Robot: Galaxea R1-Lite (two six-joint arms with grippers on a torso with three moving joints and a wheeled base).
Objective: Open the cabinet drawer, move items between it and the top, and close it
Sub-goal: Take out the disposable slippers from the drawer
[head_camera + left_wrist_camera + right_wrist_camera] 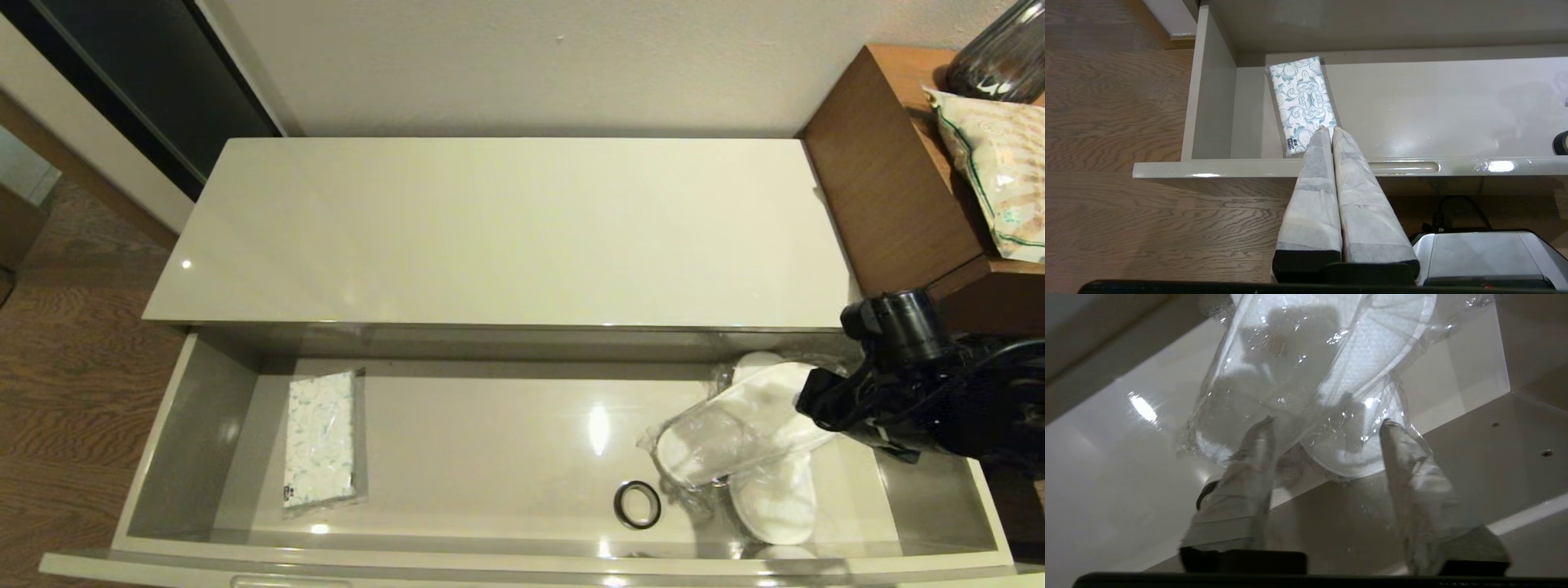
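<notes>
Nearest to us, the cabinet drawer (188,425) stood pulled fully out, its front edge showing a slim oblong notch in the left wrist view. Our left gripper (1329,131) hung before that front edge, outside the drawer, its wrapped fingers pressed together on nothing. Inside, at the left end, the tissue pack (321,441) lay flat on the drawer floor. Toward the right, the small black tape roll (637,504) lay near the front wall, just beside the bagged slippers (743,445); one bag lay across another. Our right gripper (1327,424) reached into the right end of the drawer, its fingers apart on either side of the clear plastic around a slipper; we could not tell whether they touched it. Behind the drawer, the top (506,229) lay glossy and reflective. Farther right stood the brown wooden side unit (890,180) with a beige green-edged bag (992,171) on it.
</notes>
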